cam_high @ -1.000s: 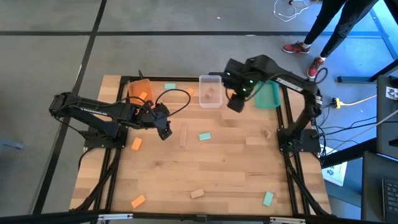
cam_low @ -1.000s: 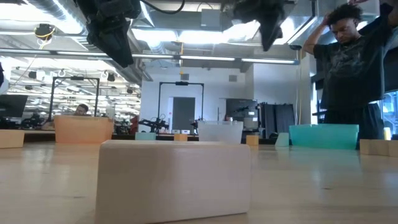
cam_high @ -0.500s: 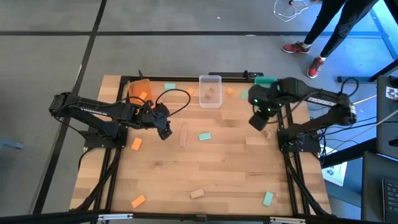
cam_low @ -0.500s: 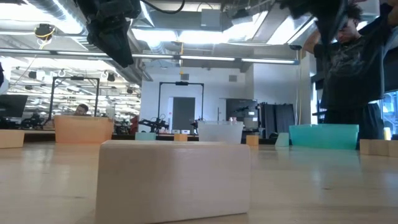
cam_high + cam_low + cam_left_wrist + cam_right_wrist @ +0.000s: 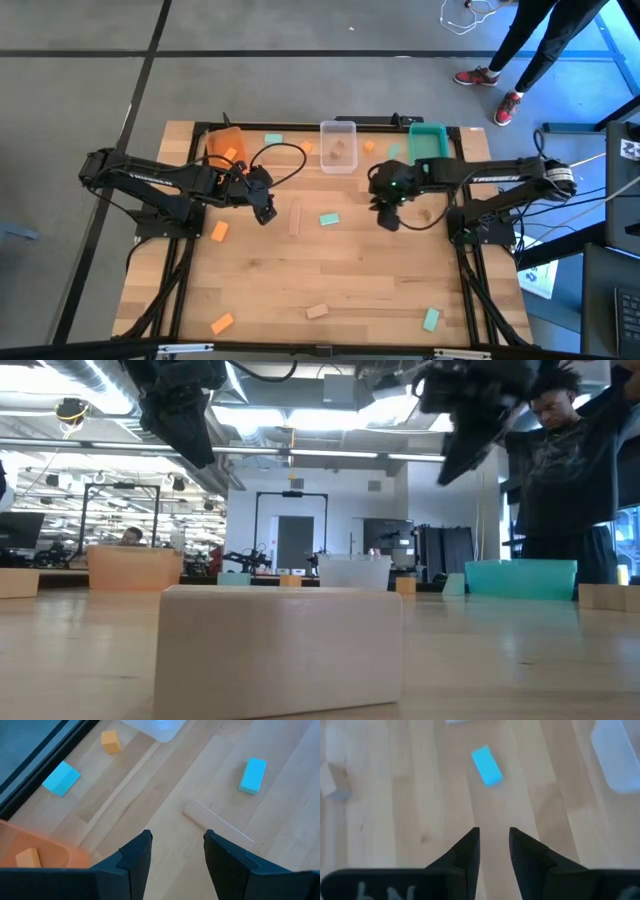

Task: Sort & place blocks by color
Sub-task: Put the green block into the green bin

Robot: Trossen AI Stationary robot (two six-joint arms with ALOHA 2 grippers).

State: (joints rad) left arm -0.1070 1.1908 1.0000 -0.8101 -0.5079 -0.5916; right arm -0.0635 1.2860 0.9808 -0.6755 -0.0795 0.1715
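Small blocks lie flat and scattered on the table. A teal block (image 5: 329,219) (image 5: 487,766) and a long plain wood block (image 5: 295,216) (image 5: 217,825) sit mid-table. Orange blocks (image 5: 219,231), (image 5: 222,323), a wood block (image 5: 317,311) (image 5: 280,650) and a teal block (image 5: 431,319) lie nearer the near edge. My left gripper (image 5: 262,208) (image 5: 174,850) hangs open above the table, left of the long wood block. My right gripper (image 5: 388,218) (image 5: 494,845) hovers open with a narrow gap, right of the mid-table teal block. Neither holds anything.
Along the far edge stand an orange bin (image 5: 225,145) with an orange block inside, a clear bin (image 5: 338,146) holding a wood block, and a teal bin (image 5: 429,140). Loose blocks lie between them. A wood block (image 5: 428,212) lies right of my right gripper. A person (image 5: 560,470) stands beyond the far right corner.
My right gripper has left the spot beside the clear bin, swung toward the table's right edge and then come back left and nearer, ending over the table's middle right of the teal block. The left arm has kept still. No block has moved.
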